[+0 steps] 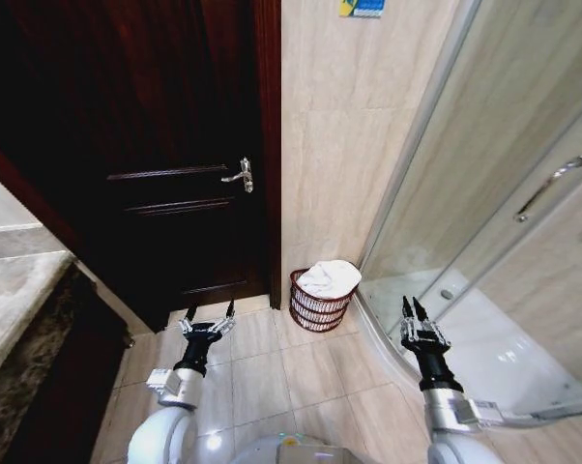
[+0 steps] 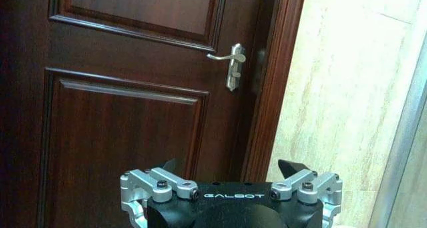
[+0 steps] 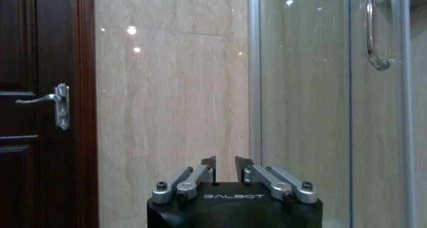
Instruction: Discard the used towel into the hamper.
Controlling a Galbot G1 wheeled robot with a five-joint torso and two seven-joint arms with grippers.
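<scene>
White crumpled towel (image 1: 329, 277) fills the dark reddish-brown woven round hamper (image 1: 320, 307).
Left hand (image 1: 210, 317) spread open and right hand (image 1: 414, 311) nearly closed, both empty, flanking it above the floor.

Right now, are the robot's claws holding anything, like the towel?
No, nothing is held. The left gripper is open and empty, and the right gripper is nearly closed on nothing. The white towel lies in the hamper.
</scene>
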